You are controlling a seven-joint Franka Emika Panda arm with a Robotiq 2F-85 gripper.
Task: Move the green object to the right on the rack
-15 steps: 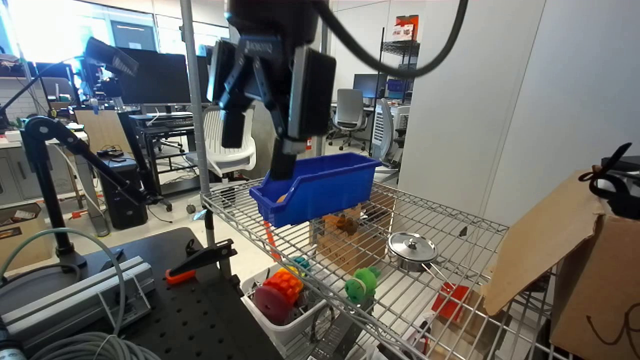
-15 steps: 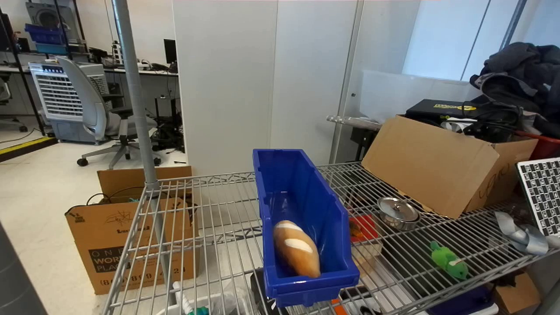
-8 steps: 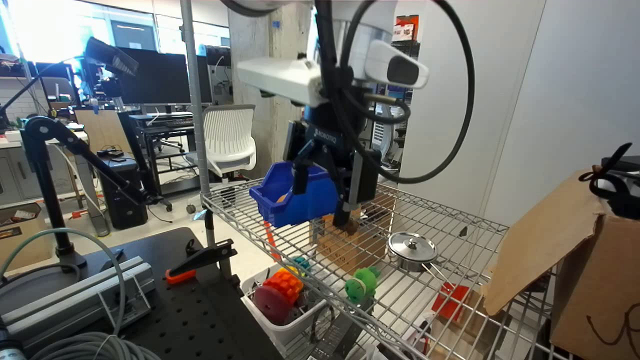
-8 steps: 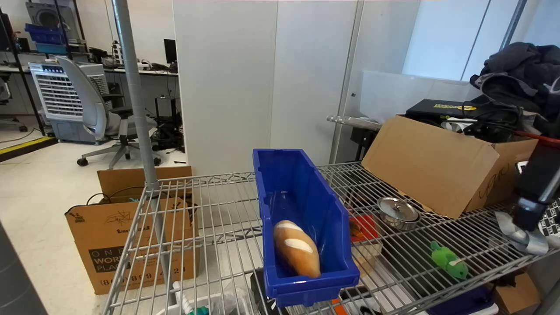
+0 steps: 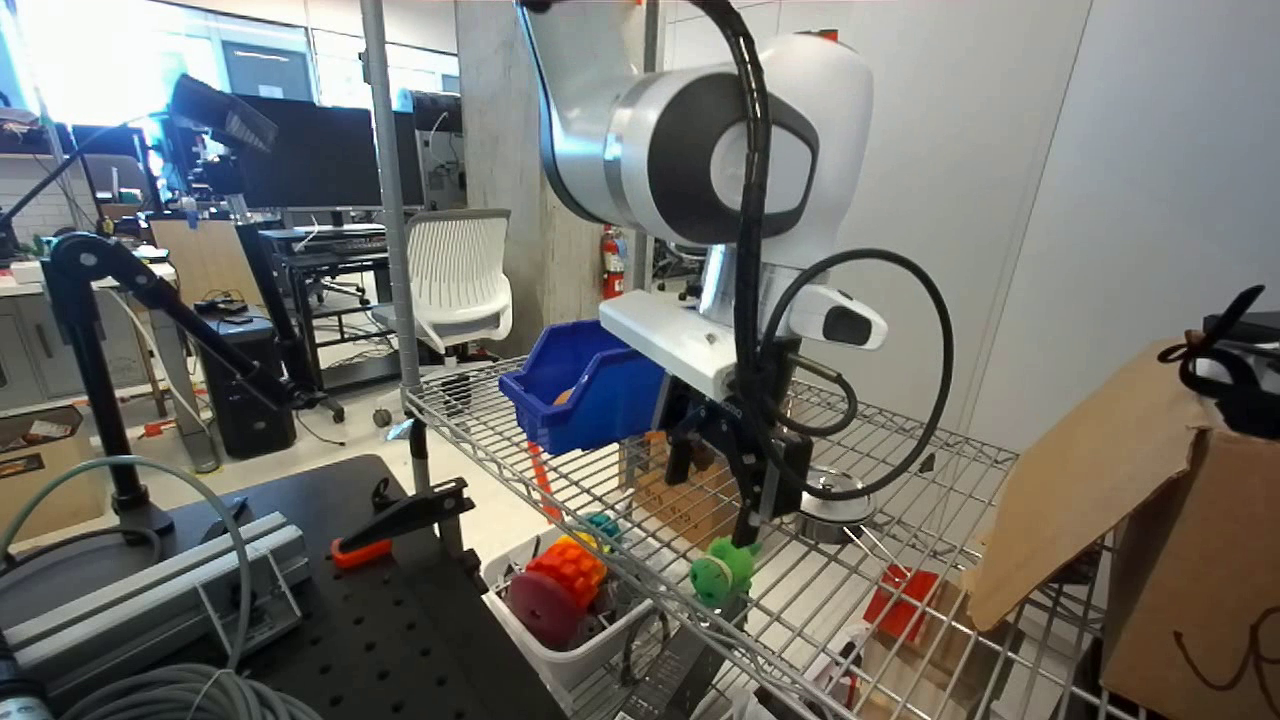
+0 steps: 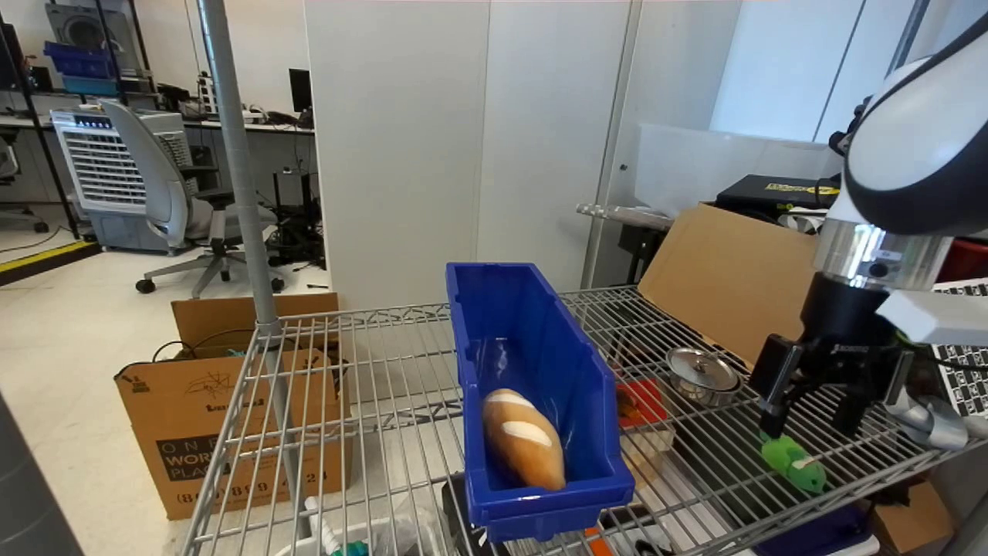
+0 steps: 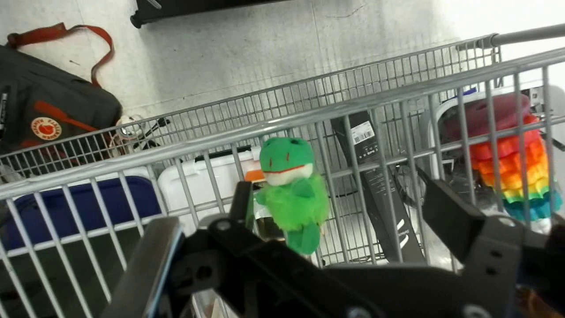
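The green object (image 7: pixel 293 198) is a small plush frog with a fuzzy body, lying on the wire rack (image 7: pixel 194 143) near its rim. It shows in both exterior views (image 5: pixel 722 575) (image 6: pixel 796 465). My gripper (image 7: pixel 344 205) is open, pointing down, with nothing held. In the wrist view the frog lies between the fingers, much nearer the left one (image 7: pixel 242 201). In the exterior views the gripper (image 5: pixel 712 500) (image 6: pixel 810 426) is just above and slightly behind the frog. The fingertips appear apart from it.
A blue bin (image 6: pixel 548 506) with a bread-like object (image 6: pixel 525 440) stands on the rack. A lidded metal pot (image 6: pixel 702 374) and an open cardboard box (image 6: pixel 725 278) are behind the frog. A rainbow-coloured toy (image 5: pixel 565 565) lies in a white tub below the rack.
My gripper has come down from higher up to just above the frog, staying open. The frog, bin and pot have not moved.
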